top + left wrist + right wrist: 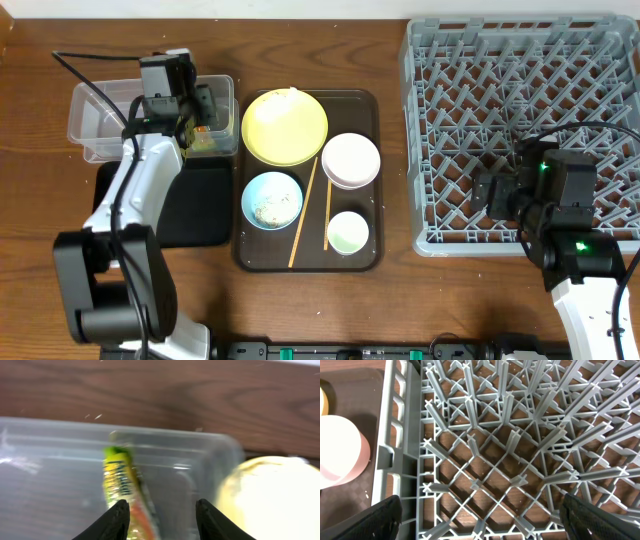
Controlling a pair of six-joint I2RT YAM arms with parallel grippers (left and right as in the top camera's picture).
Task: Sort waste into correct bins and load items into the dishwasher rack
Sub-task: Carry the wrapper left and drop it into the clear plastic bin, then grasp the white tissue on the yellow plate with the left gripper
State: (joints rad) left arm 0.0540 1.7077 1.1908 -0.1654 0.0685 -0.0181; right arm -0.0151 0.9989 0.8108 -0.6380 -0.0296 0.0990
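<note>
My left gripper [203, 112] [162, 517] is open above the right end of the clear tub [100, 120] [55, 470]. The green-and-orange wrapper [205, 141] [122, 490] is inside the tub, close to the left finger and not gripped. The yellow plate [285, 127] [270, 495], pink bowl [350, 160] [340, 455], blue bowl [272, 198] with rice-like grains, white cup [347, 232] and two chopsticks [303, 215] sit on the brown tray. A small white scrap [292, 92] lies at the plate's far rim. My right gripper [495, 190] [485, 520] is wide open and empty over the grey rack [530, 90] [485, 440].
The black tray [205, 205] lies in front of the tub, partly under my left arm. The brown serving tray [370, 110] sits between the bins and the rack. The rack's left wall [395, 435] stands between my right gripper and the pink bowl.
</note>
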